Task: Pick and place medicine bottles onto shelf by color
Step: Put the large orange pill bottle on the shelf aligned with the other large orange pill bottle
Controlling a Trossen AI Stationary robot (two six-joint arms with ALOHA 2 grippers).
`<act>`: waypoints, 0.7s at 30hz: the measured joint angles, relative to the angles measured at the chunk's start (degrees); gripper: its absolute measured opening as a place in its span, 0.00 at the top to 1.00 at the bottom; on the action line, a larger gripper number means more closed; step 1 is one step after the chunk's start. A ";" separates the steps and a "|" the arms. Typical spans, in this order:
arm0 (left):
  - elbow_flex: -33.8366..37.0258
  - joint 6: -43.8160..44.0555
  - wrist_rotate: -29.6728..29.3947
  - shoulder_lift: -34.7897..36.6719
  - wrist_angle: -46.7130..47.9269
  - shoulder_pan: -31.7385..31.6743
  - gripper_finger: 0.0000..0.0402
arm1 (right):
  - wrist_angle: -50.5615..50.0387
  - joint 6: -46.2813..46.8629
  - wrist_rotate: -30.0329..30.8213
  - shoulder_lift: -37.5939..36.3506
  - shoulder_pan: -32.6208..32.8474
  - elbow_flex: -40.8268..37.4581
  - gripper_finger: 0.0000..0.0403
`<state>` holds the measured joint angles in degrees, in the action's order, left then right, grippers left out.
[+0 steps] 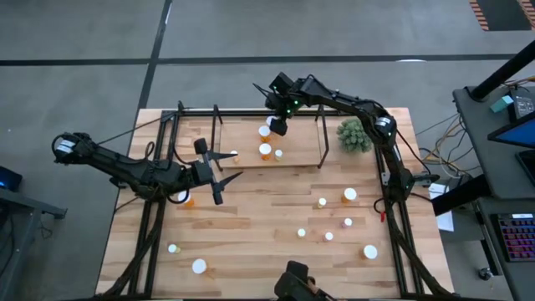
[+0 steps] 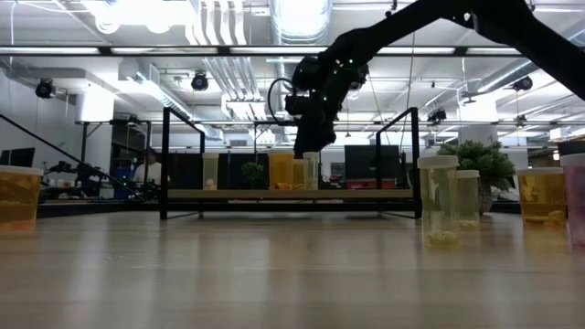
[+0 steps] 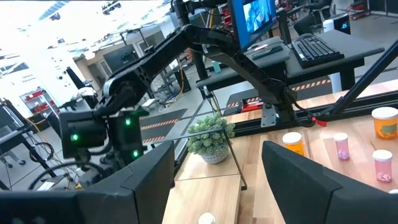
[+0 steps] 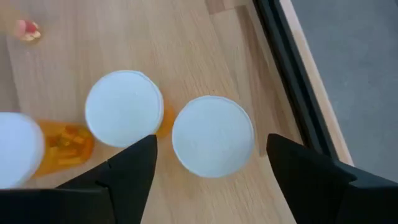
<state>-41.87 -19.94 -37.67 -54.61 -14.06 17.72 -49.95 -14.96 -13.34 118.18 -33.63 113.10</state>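
I have the right gripper (image 4: pixel 211 158) spread apart over a white-capped medicine bottle (image 4: pixel 212 143) standing on the light-wood shelf (image 1: pixel 251 150); grasp step. Next I judge: lift clear without tipping it.

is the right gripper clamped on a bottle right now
No. In the right wrist view the right gripper stands open, its fingers clear on either side of a white-capped bottle on the shelf.

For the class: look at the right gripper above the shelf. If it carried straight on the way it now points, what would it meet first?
The right gripper points down at the shelf, jaws open. Most likely it would first meet the white-capped bottle sitting between them, though its height above the cap is unclear.
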 joint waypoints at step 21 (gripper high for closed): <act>0.00 0.00 -0.02 0.00 0.00 0.00 0.44 | 0.97 2.41 4.56 -4.82 -0.02 -9.59 0.85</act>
<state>-41.87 -19.95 -37.69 -54.61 -14.06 17.72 -48.98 -12.55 -8.78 113.36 -33.65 103.51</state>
